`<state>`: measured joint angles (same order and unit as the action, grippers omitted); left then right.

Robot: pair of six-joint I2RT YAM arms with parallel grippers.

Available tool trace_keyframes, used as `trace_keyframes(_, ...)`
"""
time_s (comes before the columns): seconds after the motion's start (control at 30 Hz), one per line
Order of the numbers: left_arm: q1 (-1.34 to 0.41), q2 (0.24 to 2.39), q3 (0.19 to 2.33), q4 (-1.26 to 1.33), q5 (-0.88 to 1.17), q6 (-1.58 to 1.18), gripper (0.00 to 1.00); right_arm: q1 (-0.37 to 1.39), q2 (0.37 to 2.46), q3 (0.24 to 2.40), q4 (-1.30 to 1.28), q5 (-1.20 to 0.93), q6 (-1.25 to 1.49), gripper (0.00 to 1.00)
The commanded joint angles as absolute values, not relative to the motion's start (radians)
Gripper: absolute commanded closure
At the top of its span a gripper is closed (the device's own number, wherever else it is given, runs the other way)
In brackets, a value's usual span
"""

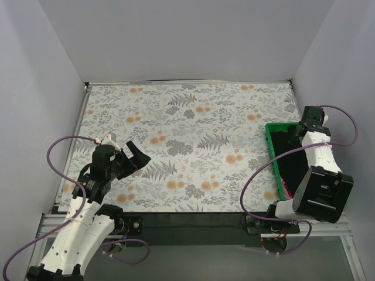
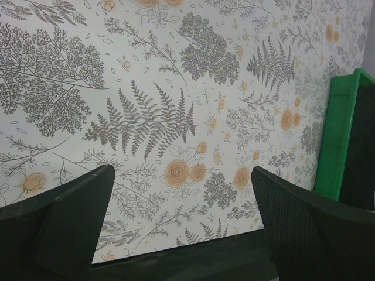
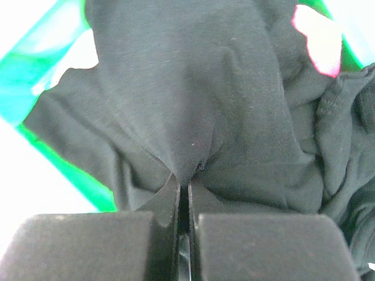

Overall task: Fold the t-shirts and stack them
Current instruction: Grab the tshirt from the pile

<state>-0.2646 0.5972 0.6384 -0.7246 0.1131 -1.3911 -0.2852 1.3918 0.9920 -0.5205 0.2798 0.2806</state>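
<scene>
Clenched right jaws on a pinched fold of the black t-shirt [image 3: 193,88], inside the green crate [image 1: 269,137]. Glimpsed the pinkish-red t-shirt [image 3: 319,41] beyond those jaws, upper right. Kept left jaws released, spread wide over the floral tabletop [image 2: 146,58], grasping nothing.

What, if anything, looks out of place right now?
Nothing stands out. The black t-shirt lies bunched in the green crate, with the right hand shut on a fold of it. The left hand hangs open above the table.
</scene>
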Motion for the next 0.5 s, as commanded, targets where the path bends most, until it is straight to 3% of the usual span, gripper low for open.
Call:
trace_keyframes(0.0, -0.279, 0.614, 0.669, -0.716, 0.106, -1.390, 0.04, -0.224, 1.309, 1.098, -0.512, 0.241, 0.268, 0.99)
trace_keyframes(0.2, -0.294, 0.652, 0.693, -0.733, 0.083, -1.388, 0.11, -0.019, 1.301, 1.342, -0.564, 0.236, 0.261, 0.99)
trace_keyframes(0.47, -0.296, 0.680, 0.753, -0.726, 0.090, -1.390, 0.12, 0.349, 1.469, 1.818, -0.560, 0.077, 0.271, 0.99)
